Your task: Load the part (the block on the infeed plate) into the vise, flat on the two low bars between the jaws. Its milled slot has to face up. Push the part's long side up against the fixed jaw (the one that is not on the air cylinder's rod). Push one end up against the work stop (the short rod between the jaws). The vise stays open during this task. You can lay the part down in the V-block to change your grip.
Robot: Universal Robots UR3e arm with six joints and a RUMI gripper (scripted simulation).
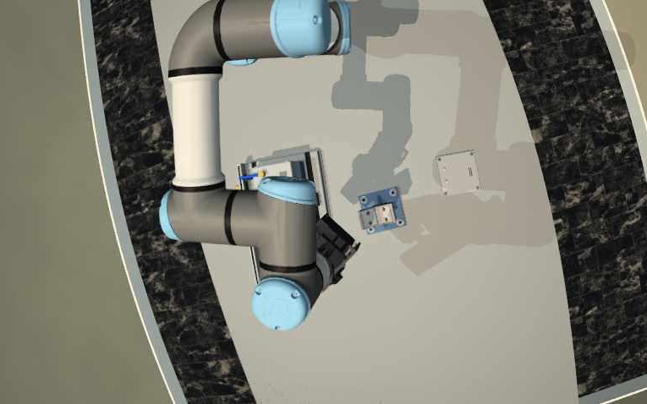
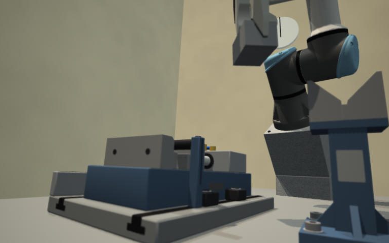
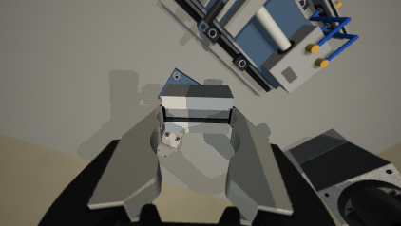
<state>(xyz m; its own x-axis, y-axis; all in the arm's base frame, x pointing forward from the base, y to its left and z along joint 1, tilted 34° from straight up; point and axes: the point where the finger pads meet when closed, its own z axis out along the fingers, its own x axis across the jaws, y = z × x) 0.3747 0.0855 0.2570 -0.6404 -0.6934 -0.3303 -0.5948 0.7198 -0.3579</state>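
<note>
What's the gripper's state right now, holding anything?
Gripper: closed on the part, a grey block clamped between its fingertips and carried in the air above the table.

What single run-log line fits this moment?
gripper: shut on part | part: airborne | vise: open | V-block: vacant

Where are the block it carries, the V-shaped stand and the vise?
part (image 3: 197, 101): wrist view, its near face, held between the fingers.
V-block (image 2: 368, 96): exterior view, right sloped wing.
vise (image 2: 123, 184): exterior view, blue body's front face.
</note>
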